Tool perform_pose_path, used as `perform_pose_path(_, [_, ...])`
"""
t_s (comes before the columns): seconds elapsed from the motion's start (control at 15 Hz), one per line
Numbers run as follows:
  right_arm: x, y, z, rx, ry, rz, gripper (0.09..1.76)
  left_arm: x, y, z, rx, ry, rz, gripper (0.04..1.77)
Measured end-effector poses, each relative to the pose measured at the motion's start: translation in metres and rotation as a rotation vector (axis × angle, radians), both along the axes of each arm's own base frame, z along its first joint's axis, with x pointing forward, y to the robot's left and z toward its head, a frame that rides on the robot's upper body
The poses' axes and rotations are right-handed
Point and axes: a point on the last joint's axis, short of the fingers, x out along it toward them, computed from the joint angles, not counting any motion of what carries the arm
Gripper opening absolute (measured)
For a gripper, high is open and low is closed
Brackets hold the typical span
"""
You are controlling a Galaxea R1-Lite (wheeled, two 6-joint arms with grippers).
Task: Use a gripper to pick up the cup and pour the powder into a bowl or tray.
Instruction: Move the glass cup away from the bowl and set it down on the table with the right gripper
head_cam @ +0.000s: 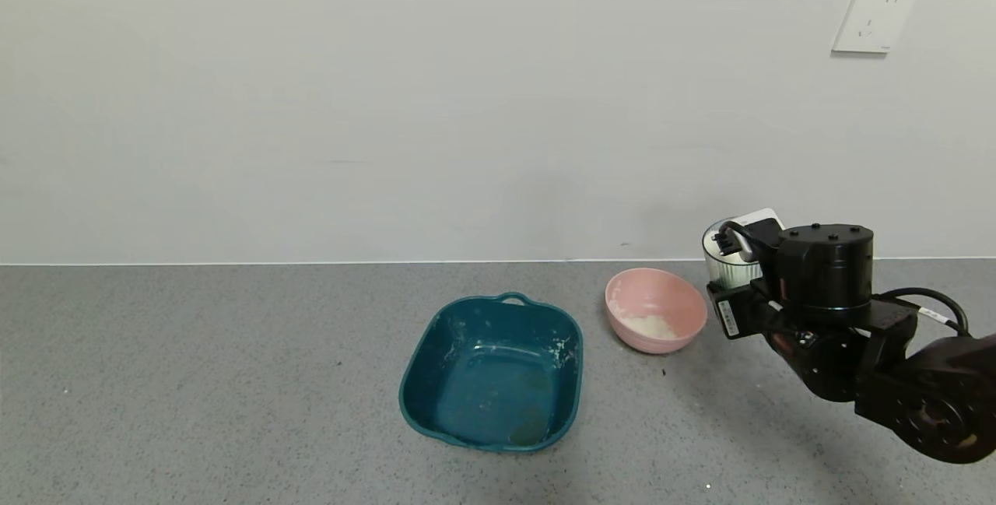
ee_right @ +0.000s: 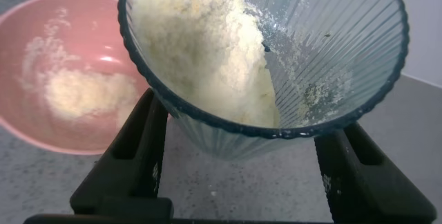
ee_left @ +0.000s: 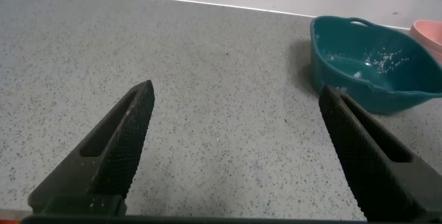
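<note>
My right gripper [head_cam: 735, 265] is shut on the ribbed pale blue-green cup [head_cam: 725, 257], holding it off the counter just right of the pink bowl [head_cam: 663, 291]. In the right wrist view the black fingers [ee_right: 141, 148] flank the cup [ee_right: 338, 51], which is tilted, with clumpy white powder [ee_right: 207, 44] heaped against the side nearest the bowl [ee_right: 21, 117]. A small pile of powder [ee_right: 83, 92] lies in the bowl, also seen in the head view [head_cam: 652, 326]. My left gripper [ee_left: 235, 99] is open and empty over bare counter, out of the head view.
A dark teal square tray [head_cam: 420, 369] with powder specks sits left of the pink bowl; it also shows in the left wrist view [ee_left: 359, 89]. The wall runs along the back of the grey speckled counter, with an outlet [head_cam: 873, 16] at upper right.
</note>
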Motion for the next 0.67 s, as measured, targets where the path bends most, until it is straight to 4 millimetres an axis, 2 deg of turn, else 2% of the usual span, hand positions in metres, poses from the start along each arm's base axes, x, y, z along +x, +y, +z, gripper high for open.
perform_pose_path(0.27, [-0.014,-0.004,0.006,0.16,-0.012,0.064,1.3,0.0,0.0,0.0,0.0,0.0,0.0,1.72])
perform_pose_path(0.47, [-0.032,-0.009,0.004,0.226,0.009,0.108,1.3,0.0,0.0,0.0,0.0,0.0,0.0,1.72])
perform_pose_path(0.67, [-0.044,-0.015,0.006,0.3,-0.004,0.092,1.3,0.0,0.0,0.0,0.0,0.0,0.0,1.72])
